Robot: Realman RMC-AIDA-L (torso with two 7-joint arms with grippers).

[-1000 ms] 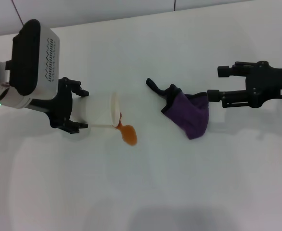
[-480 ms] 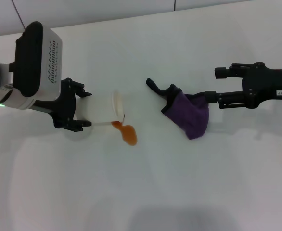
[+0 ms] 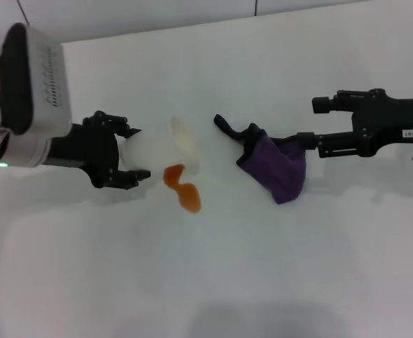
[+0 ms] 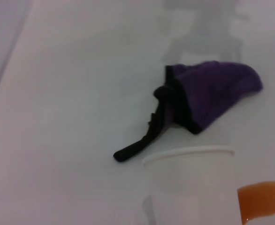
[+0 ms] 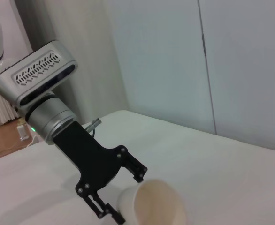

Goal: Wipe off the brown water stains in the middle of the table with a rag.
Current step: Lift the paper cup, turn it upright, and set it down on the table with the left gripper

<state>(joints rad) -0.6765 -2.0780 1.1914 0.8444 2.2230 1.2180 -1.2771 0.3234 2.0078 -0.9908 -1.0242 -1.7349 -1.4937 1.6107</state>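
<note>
My left claw (image 3: 130, 153) pinches the tilted paper cup (image 3: 165, 146) just above the brown water stains (image 3: 182, 189) mid-surface, my right claw (image 3: 309, 123) is spread beside the rag (image 3: 277, 167), and any tipping could drip more liquid.

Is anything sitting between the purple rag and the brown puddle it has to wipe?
No. Bare white table separates the purple black-trimmed rag from the orange-brown puddle. The white paper cup, held by the left hand, is beside the puddle, not between.

The left gripper (image 3: 130, 153) has tilted the cup (image 3: 165, 149) upward.
</note>
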